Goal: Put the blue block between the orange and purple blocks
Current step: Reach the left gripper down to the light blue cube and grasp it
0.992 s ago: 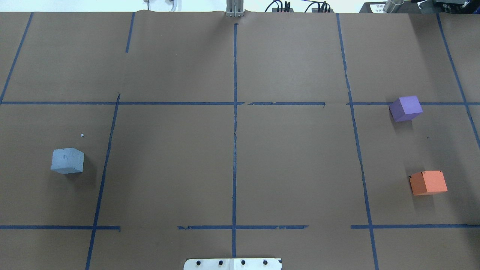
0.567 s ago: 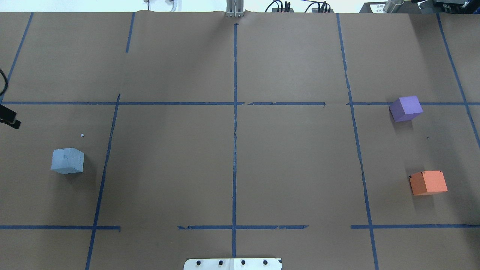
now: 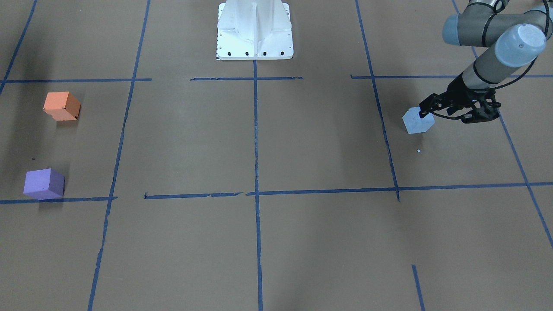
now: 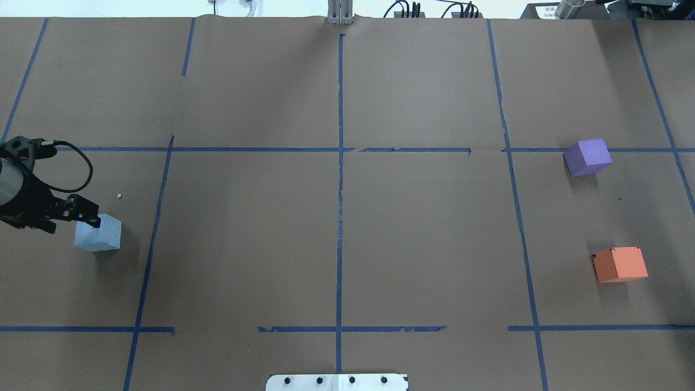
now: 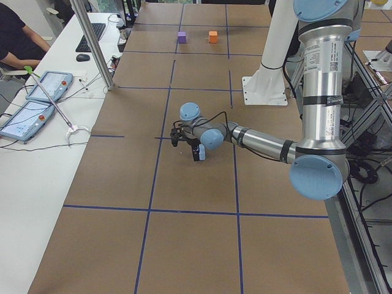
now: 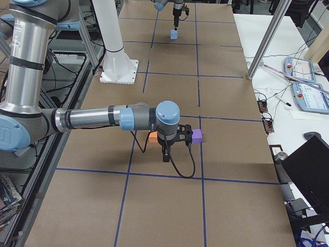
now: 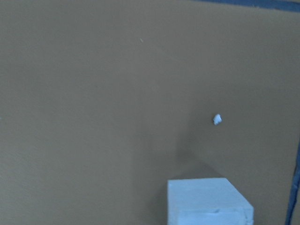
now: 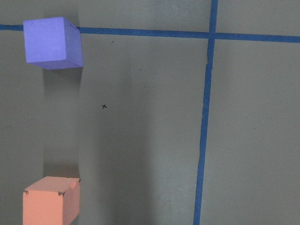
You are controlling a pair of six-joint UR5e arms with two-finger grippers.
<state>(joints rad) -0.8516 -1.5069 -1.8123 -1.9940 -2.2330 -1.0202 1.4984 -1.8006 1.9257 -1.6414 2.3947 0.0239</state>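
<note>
Pale, scuffed blue block (image 4: 99,237)

Silver arm tubes (image 5: 318,79), pale blue joint caps (image 5: 315,176), white pedestal base (image 3: 255,30); black left tool (image 3: 447,114) trailing a looping black cable (image 4: 90,169).

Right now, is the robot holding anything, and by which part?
Nothing yet, it seems: the left pincer hovers over the blue block, not visibly closed on it.

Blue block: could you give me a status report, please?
Left gripper at blue block, jaws unclear. Right gripper hovering open. Nothing between orange block and purple block.
</note>
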